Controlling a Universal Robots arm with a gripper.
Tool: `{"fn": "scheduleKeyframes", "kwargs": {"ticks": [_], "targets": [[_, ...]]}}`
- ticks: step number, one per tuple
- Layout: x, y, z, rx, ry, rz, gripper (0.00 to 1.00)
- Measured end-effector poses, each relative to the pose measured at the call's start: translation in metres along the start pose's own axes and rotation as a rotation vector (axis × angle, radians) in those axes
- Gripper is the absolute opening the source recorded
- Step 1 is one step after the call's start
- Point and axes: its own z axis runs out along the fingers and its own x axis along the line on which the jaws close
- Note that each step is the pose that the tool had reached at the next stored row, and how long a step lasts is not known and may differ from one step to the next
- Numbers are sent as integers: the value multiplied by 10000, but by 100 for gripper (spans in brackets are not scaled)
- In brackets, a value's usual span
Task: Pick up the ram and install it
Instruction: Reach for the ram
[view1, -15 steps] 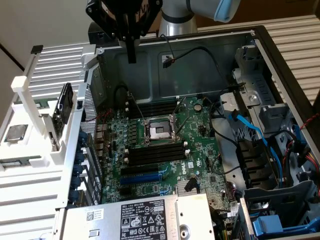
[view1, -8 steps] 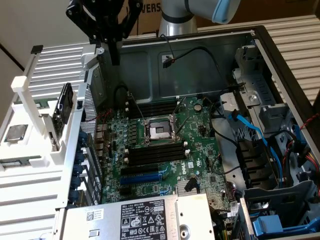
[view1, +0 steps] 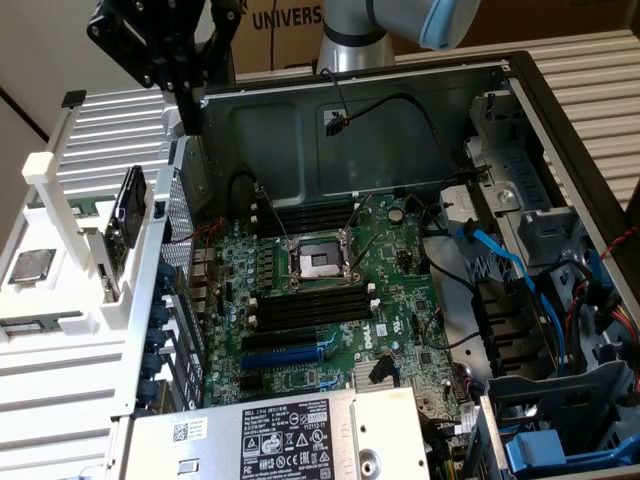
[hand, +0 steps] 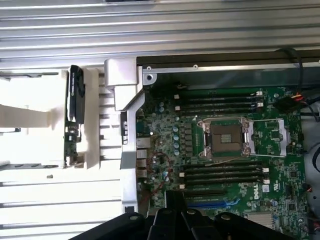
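Note:
The ram (view1: 130, 215) is the thin green sticks lying in a white rack (view1: 60, 180) outside the case, at the exterior view's left. From the wrist a graphics card in the rack shows edge-on, black and green (hand: 75, 100). My gripper (view1: 190, 125) hangs high over the case's side wall, beside and above the rack and apart from the ram. Its black fingers (hand: 173, 197) sit together with nothing between them. On the motherboard, long black memory slots (view1: 310, 305) with white end clips lie on both sides of the open processor socket (view1: 318, 262); the wrist view shows these slots (hand: 220, 170) too.
A square silver processor chip (view1: 30, 265) lies on the rack's tray. The metal case wall (view1: 180, 200) rises between rack and motherboard. A power supply (view1: 290, 435) sits at the near edge; blue cables (view1: 500, 255) and drive bays crowd the exterior view's right.

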Motion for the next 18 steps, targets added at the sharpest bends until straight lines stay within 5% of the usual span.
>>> {"fn": "scheduleKeyframes", "kwargs": {"ticks": [18], "targets": [[816, -57, -21, 1, 1, 0, 10]]}}
